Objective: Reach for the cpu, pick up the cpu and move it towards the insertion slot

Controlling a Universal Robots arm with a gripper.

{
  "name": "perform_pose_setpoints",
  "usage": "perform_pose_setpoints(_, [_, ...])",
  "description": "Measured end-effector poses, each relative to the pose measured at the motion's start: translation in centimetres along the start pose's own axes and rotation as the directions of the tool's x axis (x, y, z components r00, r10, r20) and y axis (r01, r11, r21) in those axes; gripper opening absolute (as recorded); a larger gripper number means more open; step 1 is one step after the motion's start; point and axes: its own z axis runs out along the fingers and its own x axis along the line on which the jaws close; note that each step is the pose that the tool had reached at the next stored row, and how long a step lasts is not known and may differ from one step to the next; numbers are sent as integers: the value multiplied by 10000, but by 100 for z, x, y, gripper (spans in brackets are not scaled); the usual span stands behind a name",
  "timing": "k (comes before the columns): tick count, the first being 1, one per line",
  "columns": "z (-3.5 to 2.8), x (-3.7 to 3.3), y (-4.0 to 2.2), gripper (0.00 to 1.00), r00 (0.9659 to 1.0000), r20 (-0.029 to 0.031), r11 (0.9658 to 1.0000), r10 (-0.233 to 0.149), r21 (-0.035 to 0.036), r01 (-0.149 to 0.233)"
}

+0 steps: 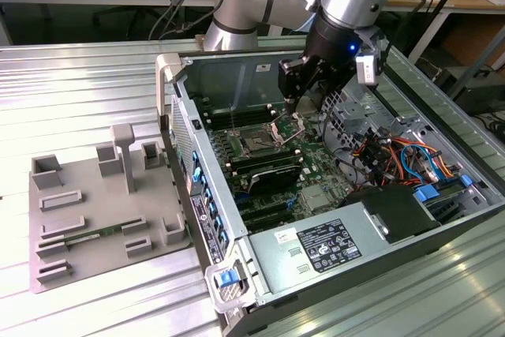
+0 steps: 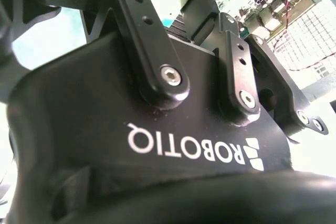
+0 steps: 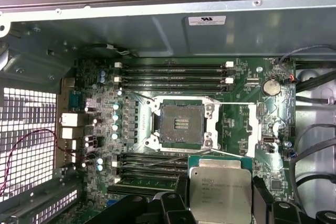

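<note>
I had the gripper (image 3: 218, 203) clamped on the cpu (image 3: 219, 192), jaws closed against its two side edges, holding it above the motherboard (image 3: 247, 93) inside the open computer case (image 1: 237, 219). In the first wrist view the insertion slot (image 3: 182, 124) lay at about eleven o'clock from the chip. My worry was a tilted or slipping chip catching the socket's bracket and damaging it. The cpu looked flat, square, pale silver-topped.

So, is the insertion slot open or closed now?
Open. In the first wrist view the insertion slot shows its bare dark centre, its hinged plate swung aside. The cpu sits between the gripper's fingers, outside the slot.
</note>
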Motion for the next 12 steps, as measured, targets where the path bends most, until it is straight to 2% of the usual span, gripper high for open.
perform_pose_setpoints(6, [5, -15, 54, 55, 10000, -1, 10000, 2, 0, -2])
perform_pose_setpoints(12, [11, -21, 148, 55, 10000, 0, 10000, 0, 0, 0])
